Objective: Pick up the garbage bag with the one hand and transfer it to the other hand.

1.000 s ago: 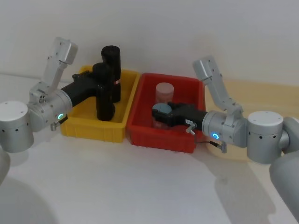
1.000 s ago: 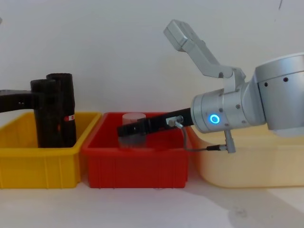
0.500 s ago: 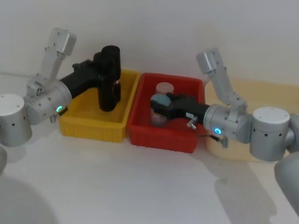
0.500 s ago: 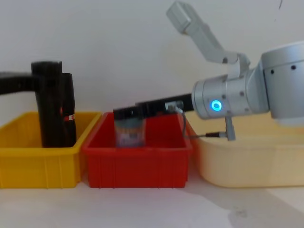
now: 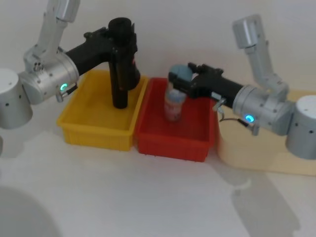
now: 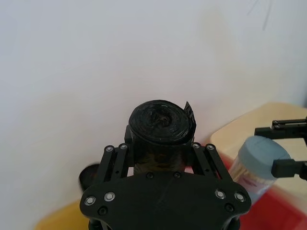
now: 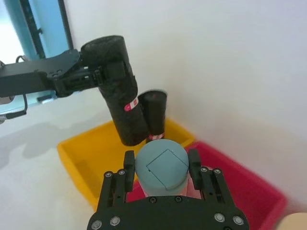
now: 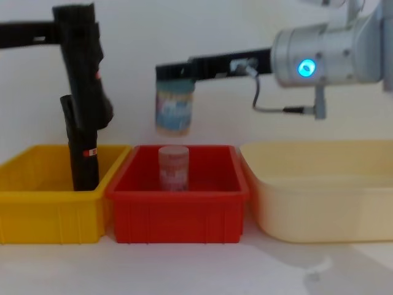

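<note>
This looks like a robot test lab, not a home. There is a bare white wall [image 5: 187, 19] and a plain white surface [image 5: 148, 197]. Three plastic sorting bins stand in a tidy row: yellow bin [image 5: 94, 133], red bin [image 5: 170, 145], cream bin [image 8: 313, 209]. A blue-framed window [image 7: 33, 28] shows to one side.

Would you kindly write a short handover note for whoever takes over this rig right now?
Grippers: the left gripper is shut near the top of the tall black matte garbage bag roll, holding it roughly upright in the air over the yellow plastic bin. The right gripper is shut on a clear blue-lidded jar, held above the red plastic bin.
Other things: a straighter black roll stands in the yellow bin.
Done: the bag is picked up.
Left: the transfer. The right gripper is occupied, so it probably has to put the jar down first.
</note>
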{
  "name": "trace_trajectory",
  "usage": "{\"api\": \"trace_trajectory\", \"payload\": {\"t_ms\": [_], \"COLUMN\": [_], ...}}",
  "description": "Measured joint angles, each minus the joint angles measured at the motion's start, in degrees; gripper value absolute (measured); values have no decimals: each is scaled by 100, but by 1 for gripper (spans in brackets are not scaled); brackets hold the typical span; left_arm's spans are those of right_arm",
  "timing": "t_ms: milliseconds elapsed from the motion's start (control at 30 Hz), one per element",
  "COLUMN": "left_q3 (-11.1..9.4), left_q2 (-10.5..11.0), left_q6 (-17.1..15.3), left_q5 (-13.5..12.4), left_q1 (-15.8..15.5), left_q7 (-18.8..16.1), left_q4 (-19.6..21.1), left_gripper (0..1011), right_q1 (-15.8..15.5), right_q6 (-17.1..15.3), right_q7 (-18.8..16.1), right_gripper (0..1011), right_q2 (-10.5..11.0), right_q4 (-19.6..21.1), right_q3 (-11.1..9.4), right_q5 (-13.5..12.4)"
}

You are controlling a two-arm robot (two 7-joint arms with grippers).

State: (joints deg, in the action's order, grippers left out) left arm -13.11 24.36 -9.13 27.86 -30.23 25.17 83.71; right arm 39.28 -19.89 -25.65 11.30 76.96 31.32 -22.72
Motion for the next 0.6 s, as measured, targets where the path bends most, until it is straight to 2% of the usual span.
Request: {"api": "trace_trajectory", "payload": {"t_ms": [233,467,500,600], "left_q3": [-168,-438,-466,-625], "left_q2": [-108,-351,-380,-565], "left_q6": [-129,-172,-170,-115], "left_q5": [130,188,192,213], "left_q1": [-346,-767,-808,-1042], "left_q7": [223,450,482,617], "left_q4": [-43,-391,-435,-727], "left_gripper": [519,519,519,519], "right_q1": [-232,-622,-622,-861], "right_q6": [-124,-345,-345,-458], "right_q7": [289,677,677,837], "right_gripper": [656,656,656,655], "right_q2": [305,658,658,823], "right_q4": [772,1505,1505,1777], "right_q3": [-262,-627,-627,-821], "right_q5": [-12,-23,-23,-42]}}
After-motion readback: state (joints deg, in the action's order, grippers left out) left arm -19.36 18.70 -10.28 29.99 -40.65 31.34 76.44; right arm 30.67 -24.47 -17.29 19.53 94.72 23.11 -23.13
